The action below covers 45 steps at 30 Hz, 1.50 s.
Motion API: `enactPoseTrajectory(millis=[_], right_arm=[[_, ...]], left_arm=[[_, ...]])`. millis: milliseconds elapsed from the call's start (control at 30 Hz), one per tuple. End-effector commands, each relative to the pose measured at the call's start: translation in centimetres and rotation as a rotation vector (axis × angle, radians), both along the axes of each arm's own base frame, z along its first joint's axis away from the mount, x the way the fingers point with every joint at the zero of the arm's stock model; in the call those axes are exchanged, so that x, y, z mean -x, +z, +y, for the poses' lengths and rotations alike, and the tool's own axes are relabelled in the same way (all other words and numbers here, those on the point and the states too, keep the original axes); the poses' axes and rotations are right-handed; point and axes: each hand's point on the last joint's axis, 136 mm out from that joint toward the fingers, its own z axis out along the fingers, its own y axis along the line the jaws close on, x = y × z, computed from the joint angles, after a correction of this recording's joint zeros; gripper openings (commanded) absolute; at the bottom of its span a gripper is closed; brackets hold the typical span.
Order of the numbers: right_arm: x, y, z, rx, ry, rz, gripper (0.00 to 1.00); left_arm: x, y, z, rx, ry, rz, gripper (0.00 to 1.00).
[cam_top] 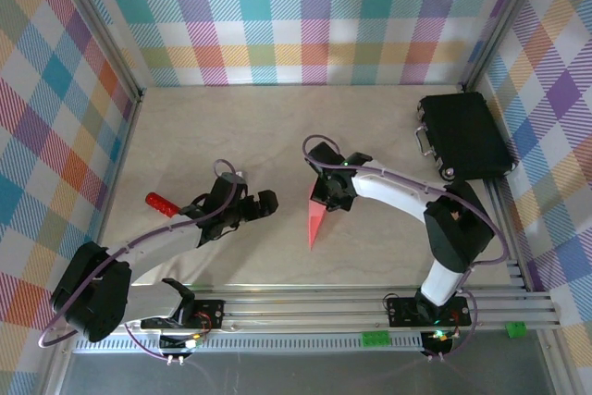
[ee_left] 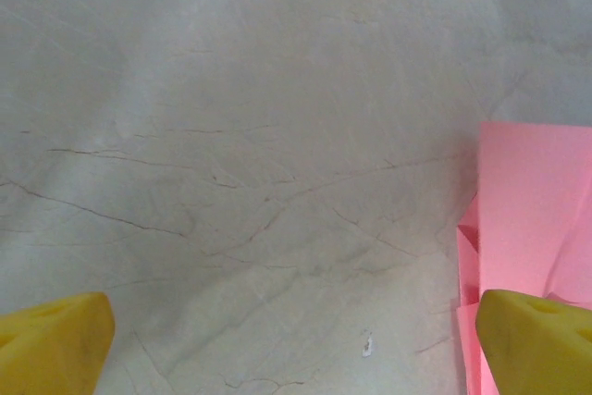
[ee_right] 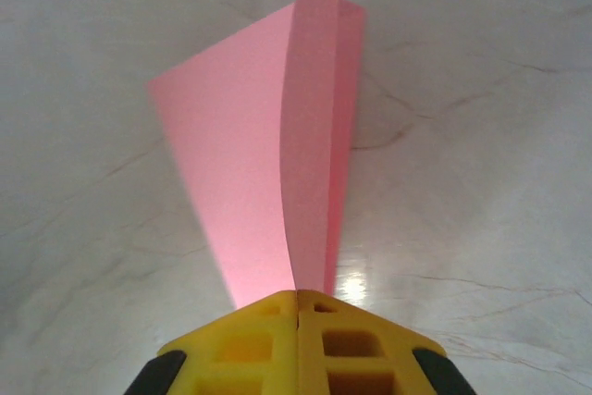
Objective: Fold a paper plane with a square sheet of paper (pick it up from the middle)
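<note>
Right wrist: right gripper [ee_right: 298, 298] pinches the plane [ee_right: 250, 164]. Wide-open left gripper [ee_left: 296, 349] nearby; closed case [cam_top: 465, 136] at two o'clock.

Brightly and evenly lit from above, with faint soft shadows, one small glare spot on the table [ee_right: 352, 286] and close yellow fingertips [ee_left: 51, 344] slightly out of focus.

paper plane [cam_top: 316, 224]: 1 | red object [cam_top: 161, 203]: 1 | black case [cam_top: 465, 136]: 1 | tools: 2, left tool [cam_top: 266, 203], right tool [cam_top: 325, 204]
</note>
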Motion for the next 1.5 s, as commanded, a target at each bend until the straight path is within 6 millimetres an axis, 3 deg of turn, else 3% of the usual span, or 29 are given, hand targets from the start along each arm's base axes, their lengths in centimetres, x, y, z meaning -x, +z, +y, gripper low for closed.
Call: enactPoseTrajectory(millis=[0, 133, 333, 633, 767, 1133, 1300, 1467], right_arm=[[-1.2, 3.3, 3.2, -0.141, 0.175, -0.118, 0.04], [-1.2, 3.9, 5.7, -0.303, 0.301, -0.149, 0.05], [-0.6, 2.1, 7.2, -0.461, 0.383, -0.113, 0.05], [-0.3, -2.6, 4.3, -0.478, 0.354, -0.024, 0.06], [-0.3, -3.7, 2.6, -0.464, 0.341, -0.002, 0.08], [-0.4, -4.2, 1.7, -0.468, 0.327, -0.001, 0.08], [-0.4, -4.4, 1.6, -0.469, 0.319, 0.004, 0.07], [-0.4, -4.5, 1.6, -0.470, 0.315, 0.011, 0.06]], left_arm=[[0.4, 0.0, 0.7, 0.048, 0.036, 0.023, 1.00], [0.3, 0.5, 0.9, 0.081, 0.047, 0.002, 1.00], [0.2, 0.9, 1.1, 0.091, 0.071, 0.004, 1.00], [0.2, 0.8, -0.2, 0.151, 0.051, 0.037, 0.96], [0.2, 0.6, -1.3, 0.195, 0.014, 0.059, 0.93], [0.4, 0.6, -7.0, 0.321, -0.173, 0.118, 0.77], [0.2, -0.7, -8.4, 0.292, -0.175, 0.165, 0.51], [0.0, -1.9, -10.3, 0.309, -0.198, 0.206, 0.40]])
